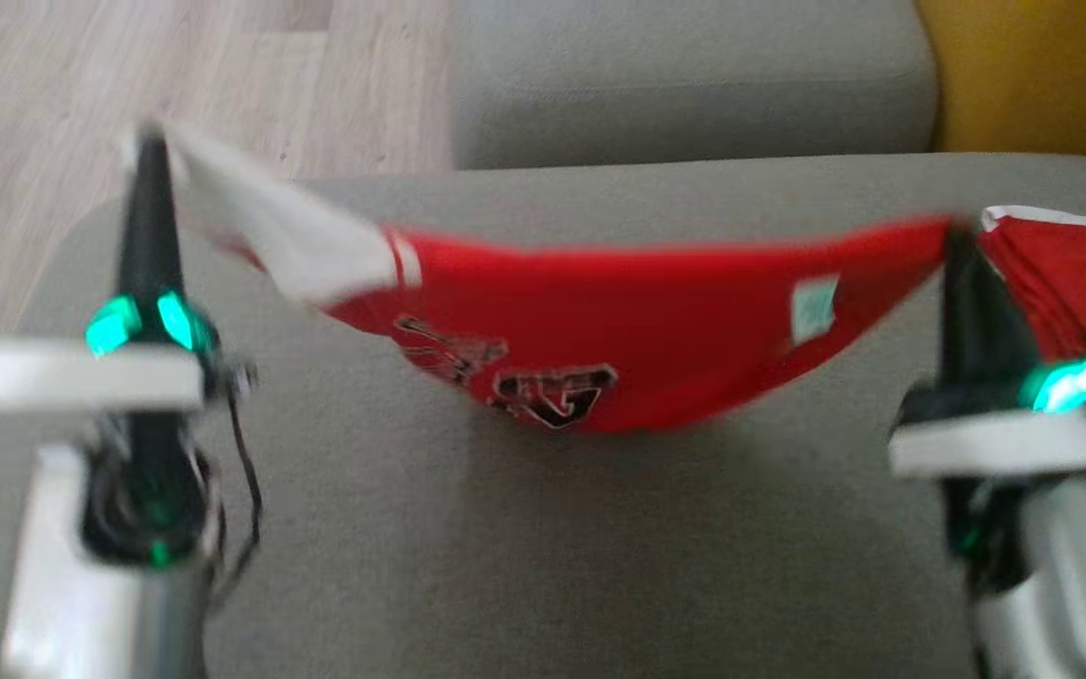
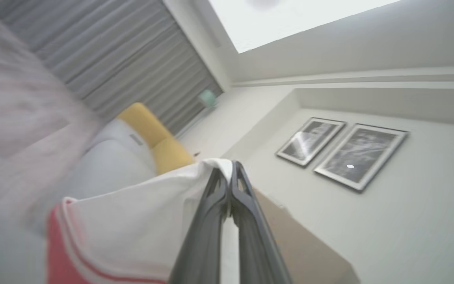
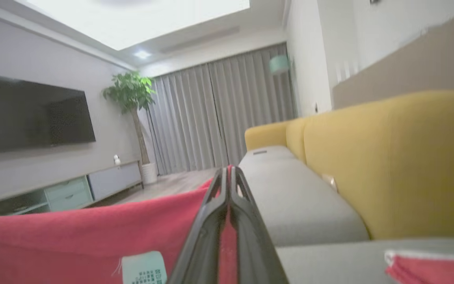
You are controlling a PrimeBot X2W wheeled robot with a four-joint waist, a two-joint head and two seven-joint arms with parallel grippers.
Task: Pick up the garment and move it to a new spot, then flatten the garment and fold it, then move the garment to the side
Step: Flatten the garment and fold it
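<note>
I've got the red garment [image 1: 628, 339] strung left to right, sagging low over the grey seat cushion [image 1: 468, 566], left gripper [image 1: 150, 151] pinching its white sleeve, right gripper [image 1: 956, 240] pinching a red edge: the carrying step, I judge, and next I should lower it taut and flat.

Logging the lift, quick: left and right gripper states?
Left gripper: shut on the garment, white end.
Right gripper: shut on the garment, red edge.
</note>
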